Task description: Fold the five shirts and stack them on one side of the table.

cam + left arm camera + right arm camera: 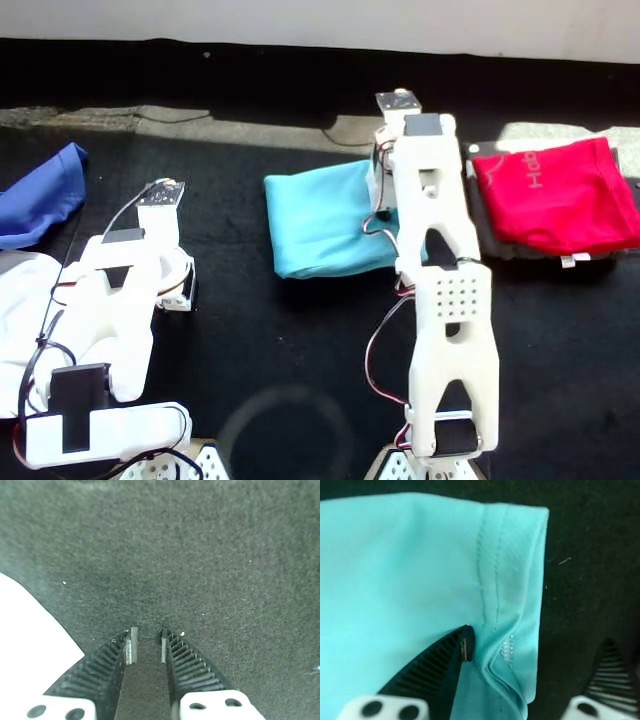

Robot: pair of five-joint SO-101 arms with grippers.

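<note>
Turquoise shirt (pixel 395 580) edge inside right pincer (pixel 537 652)

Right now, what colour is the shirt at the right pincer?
The shirt is plain light turquoise, best seen in the right wrist view.

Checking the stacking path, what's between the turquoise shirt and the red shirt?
In the high view the right arm stretches across that gap, overlapping the edge of the turquoise shirt; the red shirt lies beyond it.
</note>
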